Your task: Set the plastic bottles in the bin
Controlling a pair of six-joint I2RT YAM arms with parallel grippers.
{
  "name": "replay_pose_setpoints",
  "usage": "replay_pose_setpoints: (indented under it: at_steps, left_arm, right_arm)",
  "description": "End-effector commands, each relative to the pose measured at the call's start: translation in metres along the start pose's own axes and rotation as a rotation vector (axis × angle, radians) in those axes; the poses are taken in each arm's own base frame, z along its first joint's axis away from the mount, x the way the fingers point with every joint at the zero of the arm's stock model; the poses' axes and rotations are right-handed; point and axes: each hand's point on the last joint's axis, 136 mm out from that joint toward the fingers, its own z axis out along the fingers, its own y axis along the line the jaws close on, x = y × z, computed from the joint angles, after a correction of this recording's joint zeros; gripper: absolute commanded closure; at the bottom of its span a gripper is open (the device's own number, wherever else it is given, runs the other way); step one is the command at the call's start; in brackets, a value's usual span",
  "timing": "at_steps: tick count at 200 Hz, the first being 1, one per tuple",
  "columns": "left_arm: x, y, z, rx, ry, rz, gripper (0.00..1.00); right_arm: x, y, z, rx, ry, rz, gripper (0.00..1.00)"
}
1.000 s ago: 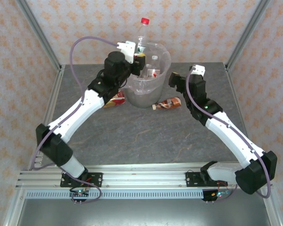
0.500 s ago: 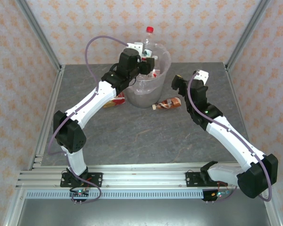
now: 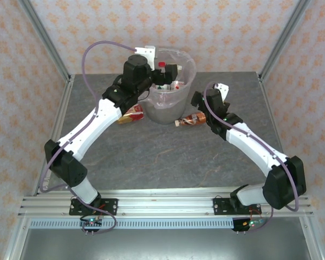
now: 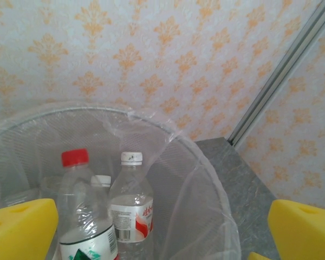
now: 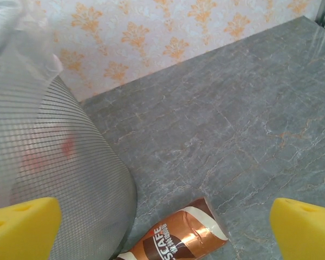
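The bin (image 3: 188,70), a round translucent basket with a clear liner, stands at the back of the table. My left gripper (image 3: 164,73) hovers over its mouth, open and empty (image 4: 162,233). Inside the bin (image 4: 151,120) stand a red-capped bottle (image 4: 78,208), a white-capped bottle with a red and white label (image 4: 131,206) and another white cap (image 4: 101,180) behind them. A brown-labelled bottle (image 3: 193,119) lies on the table just right of the bin. My right gripper (image 3: 198,103) hangs above it, open, the bottle (image 5: 179,238) lying low between its yellow pads (image 5: 21,227). An orange-labelled bottle (image 3: 132,114) lies left of the bin, partly under the left arm.
The bin's mesh wall (image 5: 54,179) is close on the left of my right gripper. Grey stone table (image 3: 151,157) stretches open in front of the bin. Patterned walls and metal frame posts (image 3: 284,38) close the back and sides.
My left gripper has opened and let go of the red-capped bottle, which has dropped upright into the bin. My right gripper has moved left and down toward the brown bottle.
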Motion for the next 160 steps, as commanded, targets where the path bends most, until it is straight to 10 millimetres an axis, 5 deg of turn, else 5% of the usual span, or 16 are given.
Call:
replay_pose_setpoints:
  at_steps: [1,36,73,114,160]
  left_arm:
    - [-0.013,0.009,-0.023,-0.012,-0.048,0.018,0.0]
    - [-0.014,0.041,-0.059,-0.134,-0.081,0.028,0.0]
    - [0.002,0.096,-0.089,-0.306,-0.097,-0.026,0.0]
    - [0.039,0.167,-0.114,-0.52,-0.091,-0.17,0.0]
    - [0.071,0.214,-0.127,-0.666,-0.041,-0.215,0.0]
  right_arm:
    - [-0.003,-0.004,0.006,0.007,0.024,0.089,0.01]
    - [0.014,-0.025,0.026,0.018,0.083,0.25,0.01]
    - [0.038,-0.043,0.047,0.063,0.145,0.368,0.01]
    - [0.07,-0.035,0.076,0.093,0.262,0.456,0.01]
    - [0.111,-0.025,0.104,0.139,0.383,0.649,0.01]
